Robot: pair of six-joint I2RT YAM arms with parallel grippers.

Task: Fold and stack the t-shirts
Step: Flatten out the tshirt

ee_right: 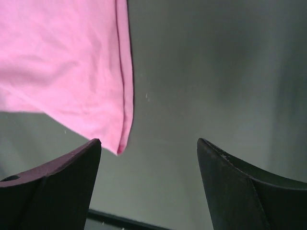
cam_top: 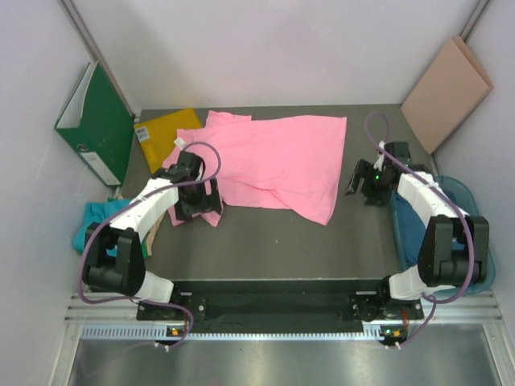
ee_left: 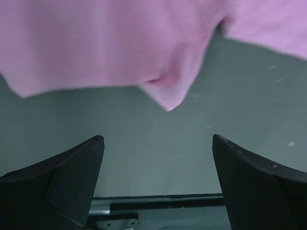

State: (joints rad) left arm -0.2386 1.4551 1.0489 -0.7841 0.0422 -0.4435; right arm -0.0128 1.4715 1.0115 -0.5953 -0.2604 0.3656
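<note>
Pink shirt (cam_top: 273, 161) lies spread over the far-centre of the tabletop (cam_top: 273, 249). It's mostly flat but rumpled, w/ one layer turned over itself and a corner pointing toward the near side. Its left sleeve end touches the yellow sheet (cam_top: 165, 133). A teal shirt (cam_top: 95, 219) is bunched off the left edge. A blue bin sits by the right edge, partly hidden by the arm.

Left claw (cam_top: 199, 207) is spread wide and holds nothing. It sits low at the shirt's near-left edge, and the left wrist view shows bare tabletop between the fingers (ee_left: 72, 167) w/ a pink fold tip just beyond. Right claw (cam_top: 364, 183) is also wide open and empty, just beside the shirt's right hem. The right wrist view has the hem corner between the fingers, close to the left one.

Handling, as a guess: thin, light, limp cloth. It'll sag and drag, not hold shape, and a single layer is easy to miss. Best grips look like the two hem corners or shoulder seams, pinched right down at the tabletop and lifted together so the fold lands square. Watch the doubled-over part, since a pinch there may catch both layers.
</note>
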